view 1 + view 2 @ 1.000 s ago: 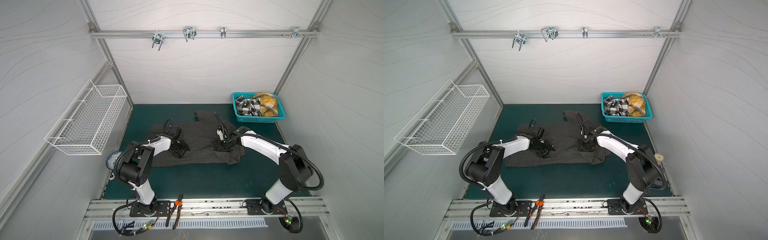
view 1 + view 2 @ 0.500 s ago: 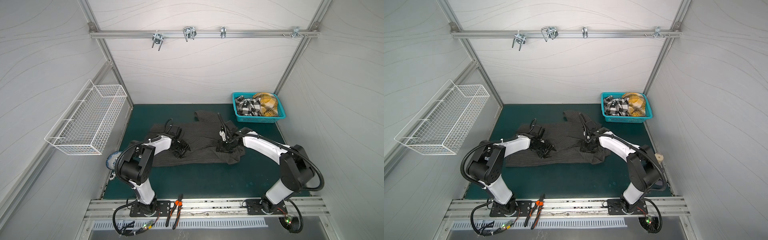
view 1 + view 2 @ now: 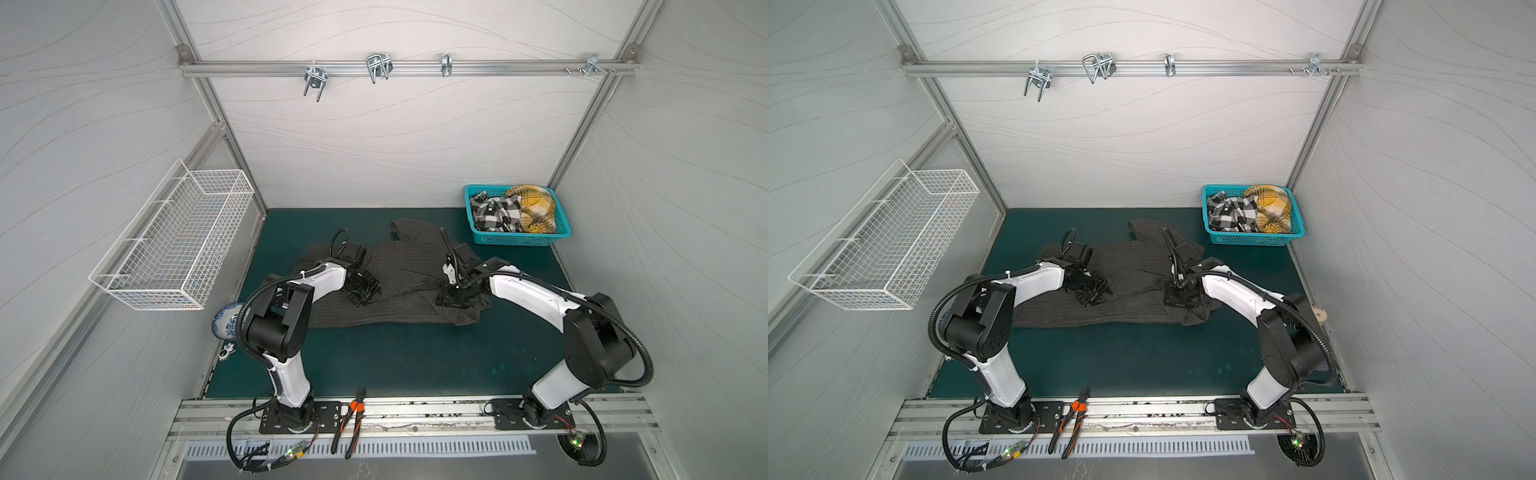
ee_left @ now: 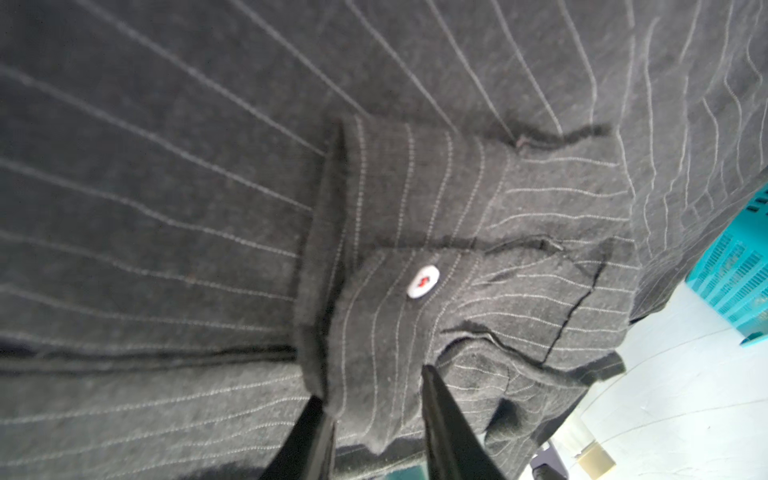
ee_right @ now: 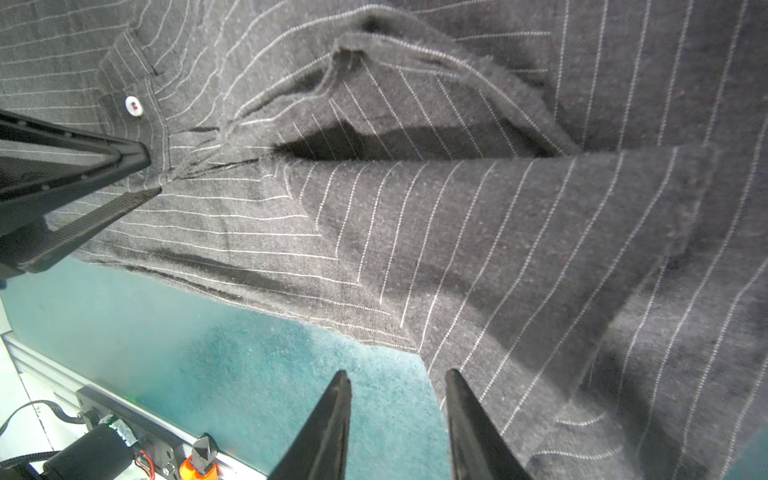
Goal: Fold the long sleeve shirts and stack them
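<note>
Sleeve-fold step, likely: left end effector point(image 4: 374, 384) part-open astride cuff point(image 4: 415, 232) of shirt point(image 3: 399, 270), grip unclear; right end effector point(image 5: 397, 374) open, empty, at near-right edge. Next: firm pinch, carry sleeve inward.

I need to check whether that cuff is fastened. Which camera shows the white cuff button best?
The left wrist view: the white cuff button sits near mid-frame, large enough to show the red thread at its centre. The right wrist view shows it much smaller. In both top views it is too small to make out.
</note>
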